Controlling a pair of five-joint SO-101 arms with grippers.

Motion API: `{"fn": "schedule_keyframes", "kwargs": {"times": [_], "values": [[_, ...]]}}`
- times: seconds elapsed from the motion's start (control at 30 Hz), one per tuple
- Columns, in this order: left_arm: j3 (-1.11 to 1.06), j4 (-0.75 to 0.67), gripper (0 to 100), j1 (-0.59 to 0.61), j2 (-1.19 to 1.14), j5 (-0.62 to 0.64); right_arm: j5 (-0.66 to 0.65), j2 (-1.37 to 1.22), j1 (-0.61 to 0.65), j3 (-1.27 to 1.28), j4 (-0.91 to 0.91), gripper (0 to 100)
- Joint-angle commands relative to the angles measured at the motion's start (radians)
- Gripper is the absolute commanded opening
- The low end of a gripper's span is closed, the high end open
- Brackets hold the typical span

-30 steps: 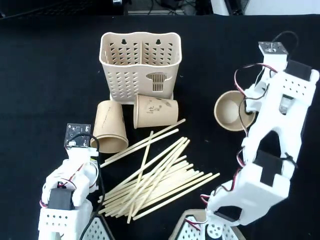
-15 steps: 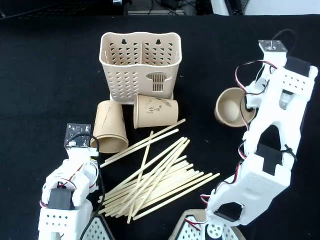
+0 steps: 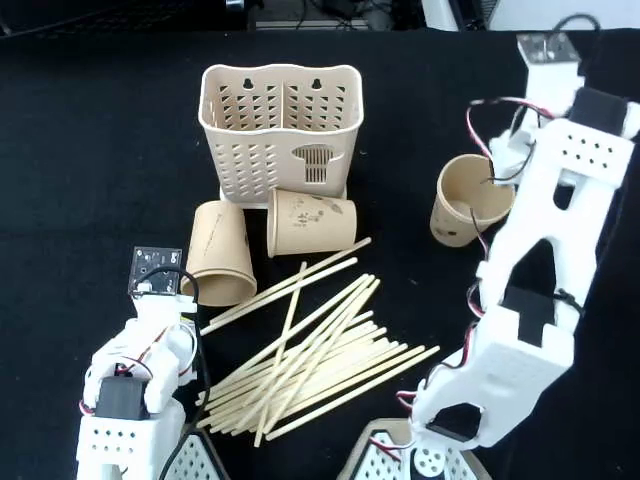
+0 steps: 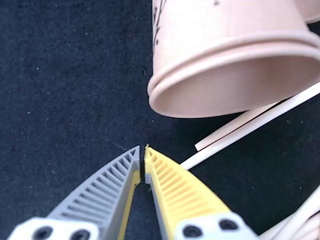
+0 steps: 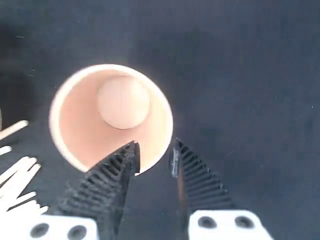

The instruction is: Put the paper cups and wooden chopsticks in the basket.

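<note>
Where the right jaws point(image 5: 154, 152) stood part open, one finger sat over the inside of a cup point(image 5: 111, 117) and one outside, not clamped on the rim wall. In the high view that cup point(image 3: 465, 200) was mouth-up and slightly tilted, on the right arm's side, well apart from the basket point(image 3: 250, 160).

Left jaws point(image 4: 144, 155): together, holding nothing, low over the table, just short of the mouth of the plain cup point(image 4: 235, 65), with chopstick ends near.

Item list, outward:
- Plain cup point(image 3: 215, 255) and printed cup point(image 3: 310, 222): both on their sides, side by side, just in front of the basket.
- Chopsticks point(image 3: 310, 350): a loose fan between the two arms, a few crossing the rest, none in the basket.
- Basket: upright, two compartments, nothing visible inside.

Step judged in hand: pick-up of the first cup. The next move would call for gripping it, lifting it clear, carrying it over the basket rim and parting the jaws above a compartment. A rim pinch could be slight, so the cup might swing or slip.

Surface: table point(image 3: 100, 150) under black cloth. Room: dark cables point(image 3: 330, 10) past the far edge.
</note>
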State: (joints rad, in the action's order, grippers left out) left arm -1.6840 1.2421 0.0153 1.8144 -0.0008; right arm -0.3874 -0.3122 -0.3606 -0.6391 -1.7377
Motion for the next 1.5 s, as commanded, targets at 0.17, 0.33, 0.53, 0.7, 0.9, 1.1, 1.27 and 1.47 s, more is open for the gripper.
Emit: {"fn": "schedule_keyframes", "kwargs": {"times": [0.17, 0.33, 0.53, 0.7, 0.9, 1.1, 1.27, 1.47], "values": [[-0.015, 0.012, 3, -0.008, 0.008, 0.006, 0.038, 0.156, 0.086, -0.124, -0.029, 11.3], [-0.015, 0.012, 3, -0.010, 0.008, 0.006, 0.038, 0.357, 0.249, 0.137, -0.029, 11.3], [-0.015, 0.012, 3, -0.008, 0.008, 0.006, 0.044, 0.573, 0.545, 0.479, -0.008, 11.3], [-0.015, 0.012, 3, -0.008, 0.008, 0.006, 0.149, 0.573, 0.760, 0.730, 0.112, 11.3], [-0.015, 0.012, 3, -0.008, 0.008, 0.006, 0.311, 0.484, 0.861, 0.840, 0.269, 14.6], [-0.015, 0.012, 3, -0.008, 0.008, 0.006, 0.405, 0.415, 0.899, 0.820, 0.313, 26.9], [-0.015, 0.012, 3, -0.007, 0.008, 0.006, 0.470, 0.377, 0.951, 0.769, 0.325, 26.8], [-0.015, 0.012, 3, -0.007, 0.008, 0.006, 0.557, 0.286, 0.964, 0.740, 0.374, 26.8]]}}
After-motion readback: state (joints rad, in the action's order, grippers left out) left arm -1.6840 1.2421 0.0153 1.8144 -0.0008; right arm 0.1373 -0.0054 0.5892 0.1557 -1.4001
